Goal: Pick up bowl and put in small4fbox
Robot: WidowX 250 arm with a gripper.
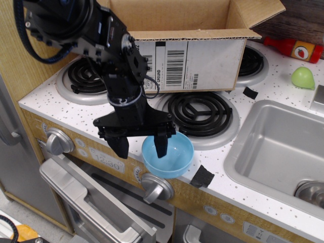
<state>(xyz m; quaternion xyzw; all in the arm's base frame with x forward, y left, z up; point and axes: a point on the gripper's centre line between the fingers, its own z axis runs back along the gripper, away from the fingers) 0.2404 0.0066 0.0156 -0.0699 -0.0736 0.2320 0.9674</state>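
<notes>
The light-blue bowl (172, 156) sits upright at the front edge of the white speckled stove top (86, 112), just in front of the front right burner (200, 112). My black gripper (142, 149) is open and points down over the bowl's left rim: one finger (162, 147) is inside the bowl, the other (121, 147) is outside to its left. The brown cardboard small4fbox (195, 50) stands open at the back of the stove, its white barcode label facing me.
A steel sink (278, 147) lies to the right. A green rounded toy (302, 78) and a red ketchup bottle (296, 49) sit at the back right. One black tape piece lies near the front edge, another farther back by the burners. Oven knobs (157, 187) and the oven door are below.
</notes>
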